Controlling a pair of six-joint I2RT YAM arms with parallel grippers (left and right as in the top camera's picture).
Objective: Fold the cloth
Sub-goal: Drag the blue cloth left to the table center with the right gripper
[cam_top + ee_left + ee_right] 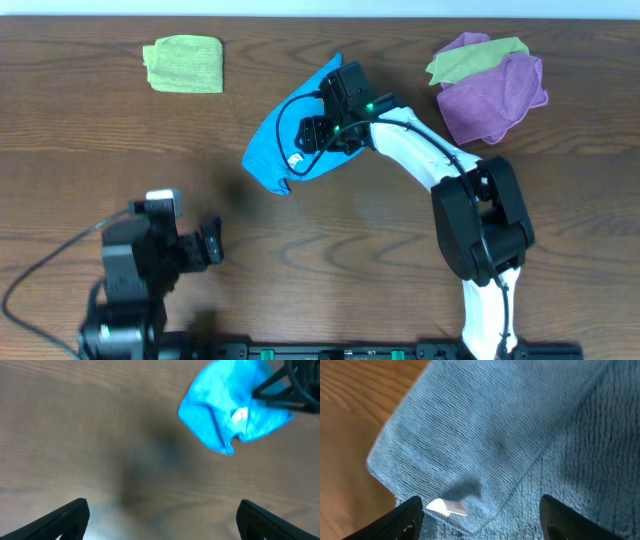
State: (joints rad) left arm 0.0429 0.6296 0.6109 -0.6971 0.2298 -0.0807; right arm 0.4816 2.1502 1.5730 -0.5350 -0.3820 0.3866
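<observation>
Right gripper hangs directly over the cloth with its jaws wide apart and holding nothing, and the small white tag lies just beside one finger; whether the fingers touch the fabric cannot be told. Seen from overhead, the cloth lies rumpled, one layer over another, near the middle of the table, well apart from the left gripper, which is also wide open over bare wood. A folded yellow-green cloth lies far left, and a purple cloth under another yellow-green one lies far right, neither between gripper and cloth.
</observation>
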